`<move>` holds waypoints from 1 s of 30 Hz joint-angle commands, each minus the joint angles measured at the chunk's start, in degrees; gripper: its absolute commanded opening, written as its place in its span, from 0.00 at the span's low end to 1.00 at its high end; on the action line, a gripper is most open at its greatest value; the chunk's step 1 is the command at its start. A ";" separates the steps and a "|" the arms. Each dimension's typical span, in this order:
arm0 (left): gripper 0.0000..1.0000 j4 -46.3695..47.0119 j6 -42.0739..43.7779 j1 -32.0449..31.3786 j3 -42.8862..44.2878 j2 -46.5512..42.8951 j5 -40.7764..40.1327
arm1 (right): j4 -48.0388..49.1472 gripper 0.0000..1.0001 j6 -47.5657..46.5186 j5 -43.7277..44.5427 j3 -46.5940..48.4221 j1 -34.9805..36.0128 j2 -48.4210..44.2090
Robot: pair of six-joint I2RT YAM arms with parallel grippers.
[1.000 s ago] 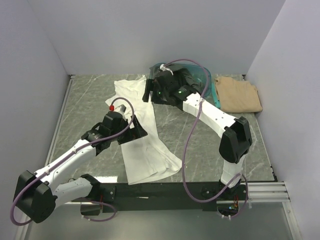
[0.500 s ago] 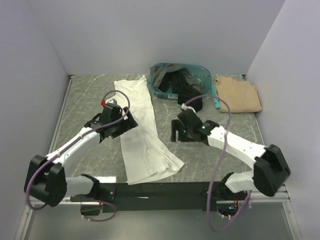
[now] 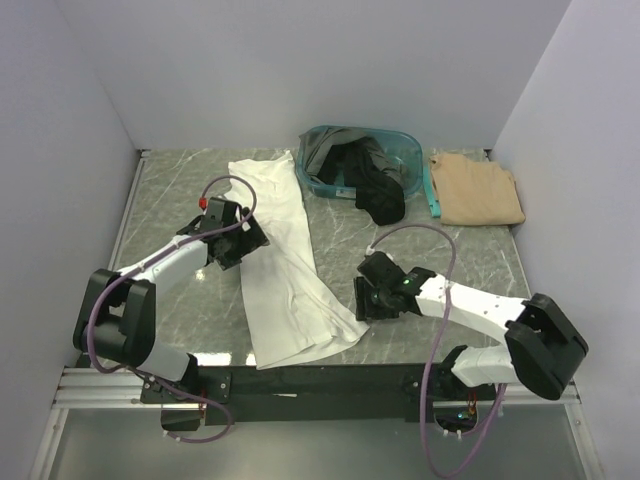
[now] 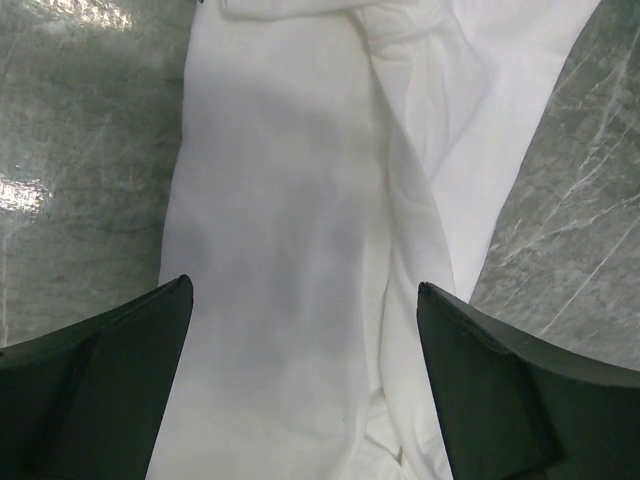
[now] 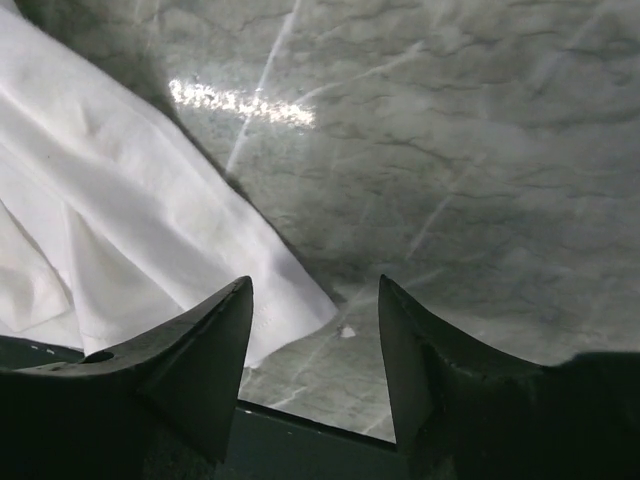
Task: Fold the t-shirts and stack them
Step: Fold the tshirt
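on the tabletop (image 3: pixel 170 190), left of centre, the white t-shirt (image 3: pixel 285 265) lies as a long strip running from the far edge to the near edge, lengthwise folded, with creases and a loose layered end near the near edge. left gripper (image 3: pixel 243 240) hangs over the strip's left side about midway along; the wrist view shows its jaws wide apart with white cloth spanning the gap below, nothing pinched. right gripper (image 3: pixel 366 298) sits low near the near edge, just right of the white shirt's near right corner; jaws apart, and the wrist view shows that corner of cloth lying under and left of the gap, bare marble on the rest, nothing clamped. tan t-shirt (image 3: pixel 478 188) lies folded in the far right corner. teal basket (image 3: pixel 428 190) stands at the far edge just left of it, touching or nearly so, holding the black and dark grey t-shirts (image 3: pixel 365 175), one black piece spilling over its near rim.
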 commanded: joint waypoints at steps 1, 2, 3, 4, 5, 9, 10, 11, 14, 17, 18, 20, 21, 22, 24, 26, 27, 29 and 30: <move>0.99 2.20 1.12 0.54 1.81 0.22 0.32 | 3.15 0.59 0.84 -1.39 0.54 1.69 2.63; 0.99 2.47 1.12 0.54 1.64 0.22 0.41 | 3.33 0.58 1.01 -1.39 0.36 2.39 3.59; 1.00 2.64 0.94 0.54 1.55 0.30 0.41 | 3.42 0.55 1.10 -2.95 0.36 2.66 3.86; 0.99 2.73 0.94 0.62 1.37 0.39 0.41 | 3.94 0.54 1.71 -3.23 0.10 2.92 4.13; 0.99 2.73 0.94 0.62 1.28 0.48 0.41 | 3.86 0.53 2.15 -3.32 -0.34 3.53 4.39; 0.99 2.73 0.68 0.62 0.93 1.09 0.14 | 3.51 0.43 3.56 -3.23 -1.48 4.59 4.13; 0.99 2.65 0.68 0.62 0.93 1.27 0.06 | 3.16 0.38 4.00 -3.15 -1.57 4.77 3.96; 0.99 2.64 0.76 0.62 0.93 1.36 0.06 | 2.81 0.32 4.26 -2.88 -1.57 4.94 3.61; 0.99 2.56 0.50 0.62 0.67 1.36 0.06 | 1.22 0.20 4.53 -2.27 -0.78 5.91 2.12; 0.99 2.73 0.41 0.62 0.32 0.92 0.06 | -0.27 0.05 4.53 -0.35 0.18 6.62 0.36; 0.99 2.73 0.50 0.62 0.23 0.83 0.06 | -0.54 0.00 4.44 -0.07 0.36 6.70 -0.17; 0.99 2.38 0.50 0.62 0.32 0.66 0.06 | -0.98 0.00 3.13 0.02 1.76 7.49 -1.92; 0.99 2.21 0.50 0.62 0.32 0.57 0.06 | -1.24 0.00 2.60 0.28 2.29 8.10 -2.54; 0.99 2.03 0.41 0.62 0.32 0.39 0.06 | -2.20 0.00 2.25 0.46 3.69 9.42 -3.25; 0.99 1.94 0.24 0.62 0.05 0.04 0.06 | -2.91 0.00 1.46 0.81 4.84 11.53 -5.18; 0.99 2.12 0.06 0.71 -0.12 -0.22 0.06 | -3.00 0.00 0.93 -0.41 6.07 14.69 -6.41; 0.99 2.03 0.06 0.71 -0.04 -0.31 0.06 | -2.82 0.00 0.49 -1.38 6.42 15.66 -6.42; 0.99 1.77 -0.03 0.71 0.05 -0.31 0.06 | -2.21 0.00 0.31 -3.05 7.30 19.16 -6.16; 0.99 1.59 -0.11 0.71 0.05 -0.40 0.06 | -2.12 0.00 -0.04 -3.40 7.57 20.40 -5.89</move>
